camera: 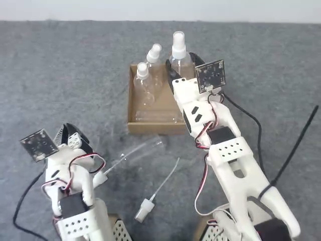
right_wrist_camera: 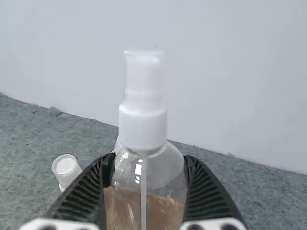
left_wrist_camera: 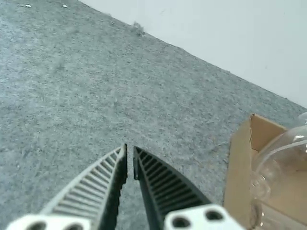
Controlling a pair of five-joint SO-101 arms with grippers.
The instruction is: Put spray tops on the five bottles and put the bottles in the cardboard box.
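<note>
The cardboard box [camera: 131,103] sits at the table's middle back. Two clear bottles with white spray tops [camera: 143,80] [camera: 153,56] stand in it, and another clear bottle [camera: 153,116] lies along its near wall. My right gripper [camera: 178,73] [right_wrist_camera: 144,167] is shut on a third topped bottle [camera: 179,50] [right_wrist_camera: 143,124] at the box's far right corner. A bare bottle [camera: 143,149] lies on the carpet in front of the box, with a spray top [camera: 100,177] at its near end. A loose spray top [camera: 144,209] lies nearer. My left gripper [camera: 70,130] [left_wrist_camera: 129,155] is shut on nothing.
Grey carpet covers the table, and a pale wall rises behind it. In the left wrist view the box corner [left_wrist_camera: 240,172] and a bottle [left_wrist_camera: 283,163] stand off to one side. Black cables [camera: 296,145] trail at the right of the right arm.
</note>
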